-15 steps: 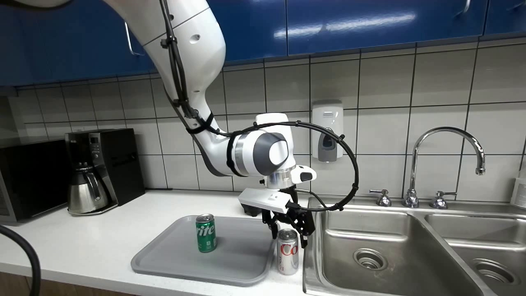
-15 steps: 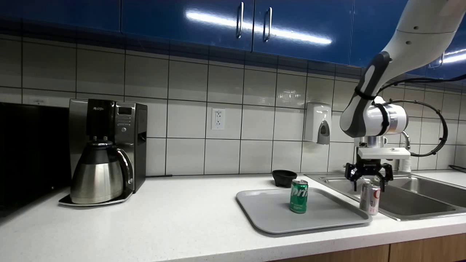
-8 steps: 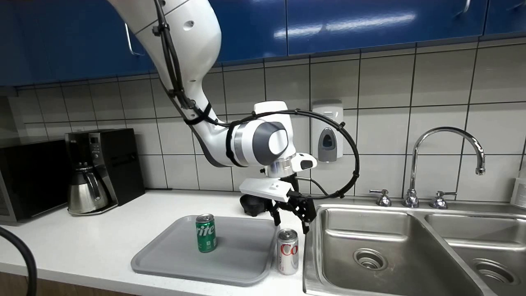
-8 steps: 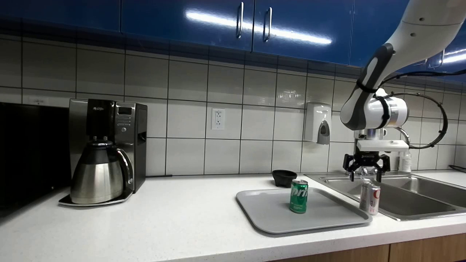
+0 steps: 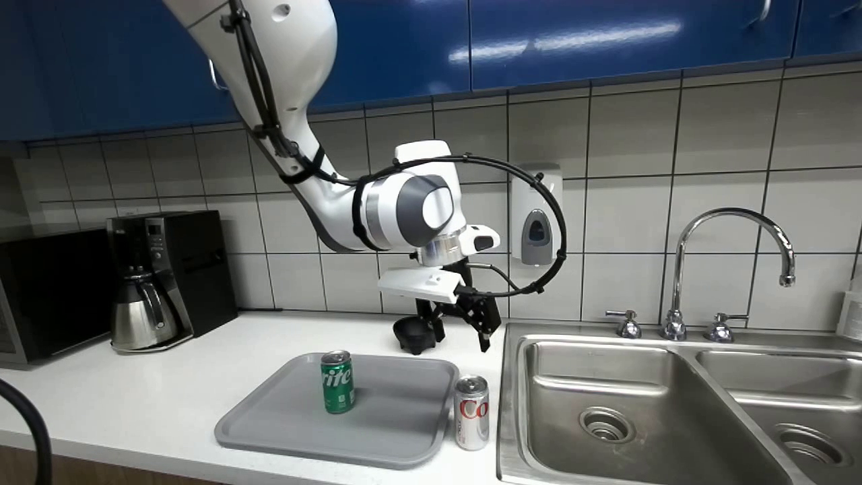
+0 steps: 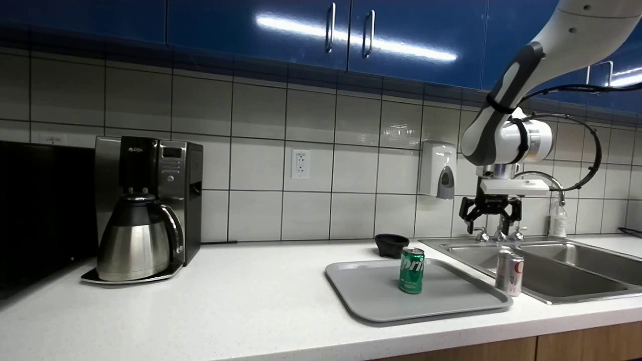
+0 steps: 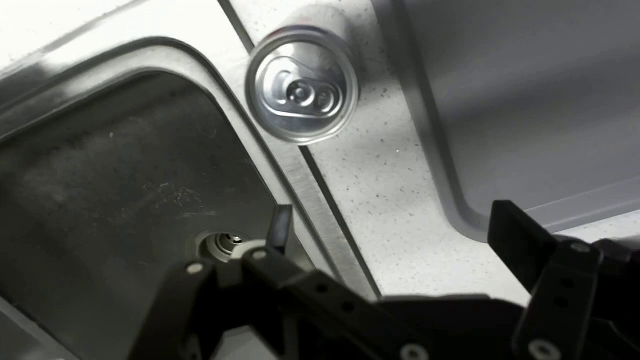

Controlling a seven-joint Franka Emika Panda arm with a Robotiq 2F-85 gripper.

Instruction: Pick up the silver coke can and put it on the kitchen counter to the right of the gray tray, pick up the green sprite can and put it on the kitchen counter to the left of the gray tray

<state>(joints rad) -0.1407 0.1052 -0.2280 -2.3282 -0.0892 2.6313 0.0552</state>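
Observation:
The silver coke can [image 5: 471, 414] stands upright on the white kitchen counter [image 5: 168, 394], in the strip between the gray tray [image 5: 384, 438] and the sink. It also shows in an exterior view [image 6: 510, 275] and from above in the wrist view [image 7: 302, 90]. The green sprite can [image 5: 337, 382] stands upright on the tray, also seen in an exterior view [image 6: 412, 271]; it is out of the wrist view. My gripper [image 5: 461, 338] is open and empty, above and behind the coke can and apart from it. Its spread fingers show in the wrist view [image 7: 392, 215].
The steel double sink [image 5: 513, 404] with its faucet [image 5: 680, 269] lies beside the coke can. A small black bowl [image 6: 391, 245] stands behind the tray. A soap dispenser [image 5: 537, 215] hangs on the wall. A coffee maker [image 6: 145, 210] stands at the far left.
My gripper has risen from around the top of the coke can and moved back and slightly left in the exterior views, staying open. Both cans and the tray have not moved.

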